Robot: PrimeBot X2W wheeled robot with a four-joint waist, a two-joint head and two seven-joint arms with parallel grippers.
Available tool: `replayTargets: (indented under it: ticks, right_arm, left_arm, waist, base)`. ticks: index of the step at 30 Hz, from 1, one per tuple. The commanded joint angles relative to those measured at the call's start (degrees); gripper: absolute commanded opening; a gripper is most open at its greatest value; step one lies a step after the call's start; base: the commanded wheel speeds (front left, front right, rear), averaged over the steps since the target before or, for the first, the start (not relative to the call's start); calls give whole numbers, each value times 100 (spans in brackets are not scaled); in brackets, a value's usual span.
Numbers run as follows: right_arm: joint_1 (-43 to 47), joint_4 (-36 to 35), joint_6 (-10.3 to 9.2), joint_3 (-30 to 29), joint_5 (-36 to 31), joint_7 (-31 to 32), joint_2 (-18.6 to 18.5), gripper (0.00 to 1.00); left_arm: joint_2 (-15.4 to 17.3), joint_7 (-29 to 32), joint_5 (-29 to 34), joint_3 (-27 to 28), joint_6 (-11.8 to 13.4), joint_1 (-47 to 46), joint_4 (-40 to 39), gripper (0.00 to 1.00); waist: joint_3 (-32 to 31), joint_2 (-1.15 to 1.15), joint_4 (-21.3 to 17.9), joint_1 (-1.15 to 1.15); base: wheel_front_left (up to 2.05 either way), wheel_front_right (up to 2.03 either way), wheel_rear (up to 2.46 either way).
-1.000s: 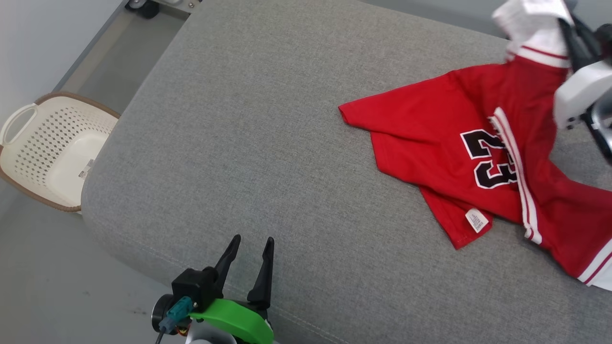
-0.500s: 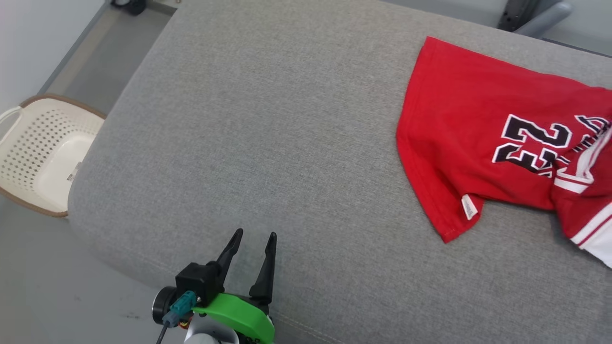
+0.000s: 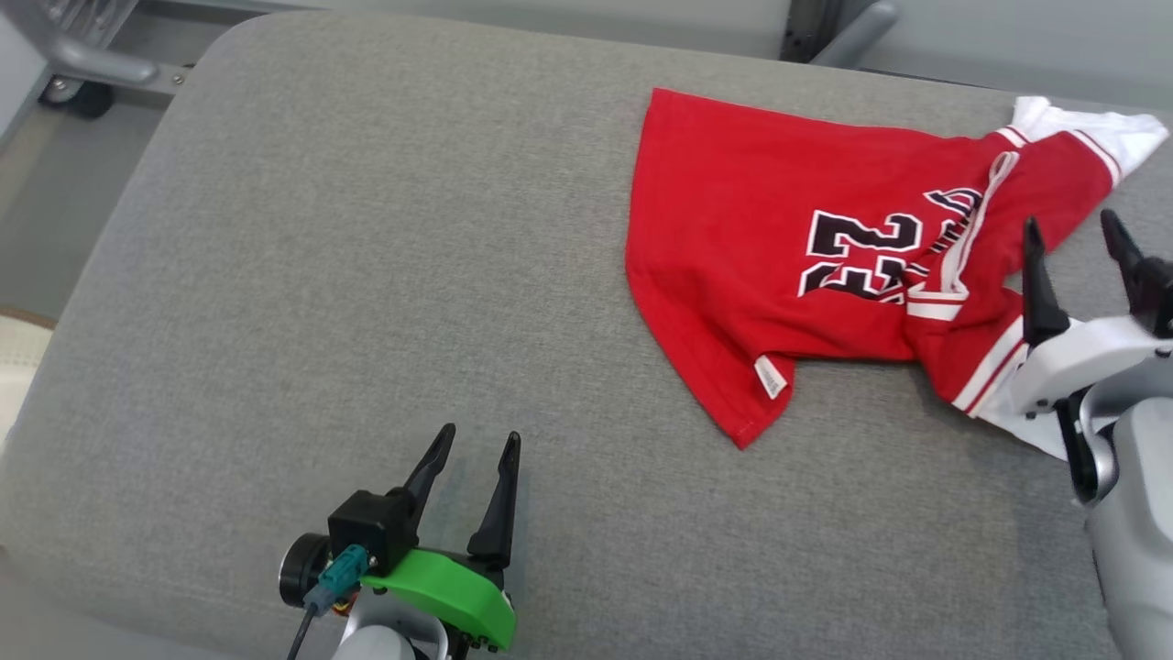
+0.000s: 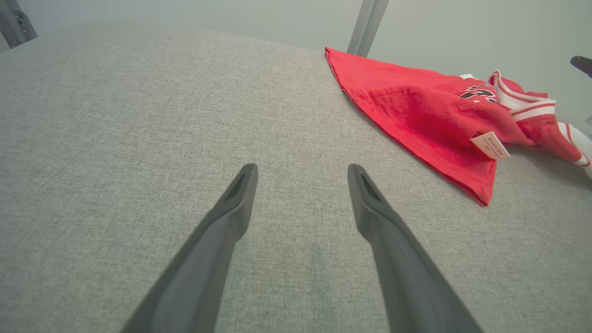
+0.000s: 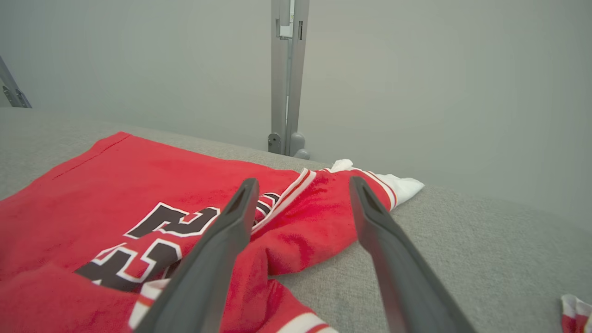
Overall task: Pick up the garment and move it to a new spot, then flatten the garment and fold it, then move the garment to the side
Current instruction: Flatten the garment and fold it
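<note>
Jersey [image 3: 779, 266] down at far right of cushion, both grippers empty

Lies rumpled on the grey fabric cushion [image 3: 367, 275], toward its far right corner, far hem close to the far edge. Red, with white-and-red trim; black number 23 [image 3: 857, 252] face up near the middle. Left half fairly flat; right half bunched and folded over itself, with one white sleeve [image 3: 1100, 128] pointing to the far right corner and another white-trimmed part lying toward the right edge. White care label [image 3: 770, 376] turned out at the near hem, beside the pointed near corner of the cloth.

Right gripper [image 3: 1069, 222] over the cushion, at the right edge of the head view, fingers pointing to the far edge, jaws wide, nothing between them. Just beside the bunched right half of the jersey; in the right wrist view, left finger crossing in front of the red cloth, contact impossible to judge.

Left gripper [image 3: 480, 434] over the near edge, left of the middle, jaws wide and empty, well apart from the jersey, bare grey fabric ahead of the fingers.

Beyond the far edge, an upright grey metal post [image 5: 286, 69] against a pale wall.
</note>
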Motion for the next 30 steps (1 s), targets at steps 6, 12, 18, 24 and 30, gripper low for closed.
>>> replayTargets:
  ticks: [6,12,18,24,30]
  right_arm:
    - [886,-653,-8,296,329,-16,401,100]
    - [1198,-929,-8,461,392,-16,574,100]
    - [1091,-1069,-8,503,440,-15,529,100]
    - [1000,-1194,-8,473,492,-15,607,100]
    - [1029,-1210,-8,384,515,-15,678,100]
  left_arm:
    - [20,1,147,6,-86,-37,74,100]
    - [21,1,105,-192,-152,-159,182,100]
    - [24,1,-134,-558,-254,-423,473,100]
    - [27,1,-68,-581,-285,-646,809,100]
    - [29,2,133,-468,-284,-788,1227,99]
  waist:
    - [-318,0,-1016,0]
    - [-167,0,-1654,0]
    - [61,0,-2287,0]
    - [261,0,-2784,0]
    - [387,0,-2999,0]
  base:
    - [0,0,0]
    - [0,0,0]
    - [0,0,0]
    - [0,0,0]
    - [0,0,0]
